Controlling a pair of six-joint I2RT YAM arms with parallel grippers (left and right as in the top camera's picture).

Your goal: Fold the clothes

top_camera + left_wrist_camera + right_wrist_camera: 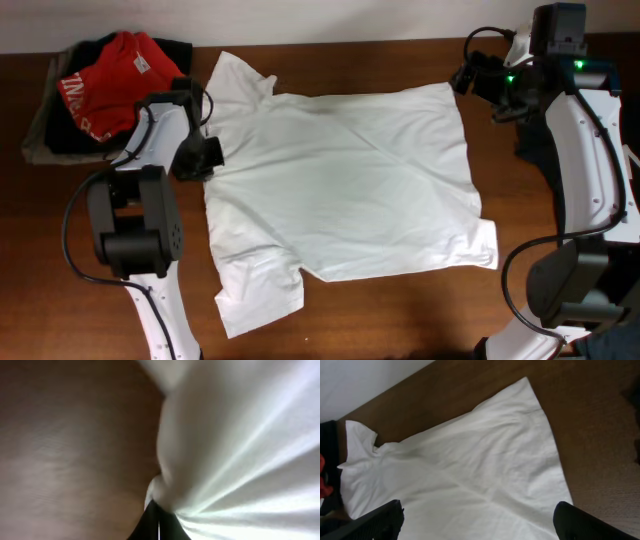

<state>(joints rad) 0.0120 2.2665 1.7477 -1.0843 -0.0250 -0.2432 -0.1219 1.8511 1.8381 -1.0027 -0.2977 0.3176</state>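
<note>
Overhead, the white T-shirt [350, 180] lies spread flat in the middle of the brown surface [400, 320]. Its sleeves are at the left, its hem at the right, and the cloth is lightly creased. The left gripper [200, 158] sits at its left edge.

In the left wrist view, that gripper is clamped on a bunched fold of the white cloth.

In the right wrist view, the right gripper [477, 510] gapes wide and holds nothing, by the shirt's far right corner.

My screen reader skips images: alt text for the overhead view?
A white T-shirt lies spread on a brown table, the left claw shut on its collar-side edge. The right claw hangs open beside a hem corner; a red garment lies apart.
</note>
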